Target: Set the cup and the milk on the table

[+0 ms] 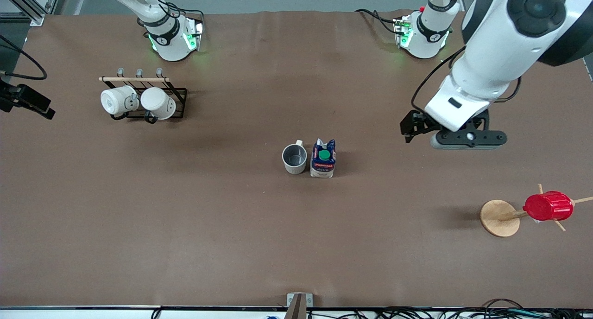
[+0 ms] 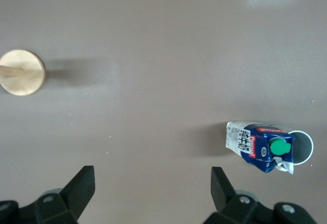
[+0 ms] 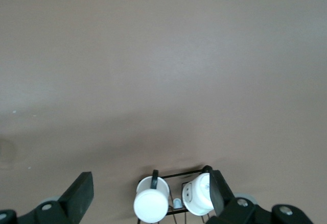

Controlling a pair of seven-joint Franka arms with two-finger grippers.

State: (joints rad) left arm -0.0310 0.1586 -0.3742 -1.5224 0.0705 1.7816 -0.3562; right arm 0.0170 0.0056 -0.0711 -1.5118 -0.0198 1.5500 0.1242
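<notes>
White ceramic cup (image 1: 294, 159) and blue-topped gable milk carton (image 1: 323, 159) seen standing, touching, mid brown table (image 1: 296, 245) (task judged done). Left gripper (image 2: 151, 193) spread empty toward left arm's end; right gripper (image 3: 150, 193) spread empty over white mug rack (image 3: 173, 201).

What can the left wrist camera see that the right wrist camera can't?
Only the left wrist view shows the milk with the cup right beside it, plus the round wooden base of the stand. Its left gripper is open and holds nothing.

Only the right wrist view shows the two white mugs on the black rack. Its right gripper is open too.

Both show the bare brown table.
</notes>
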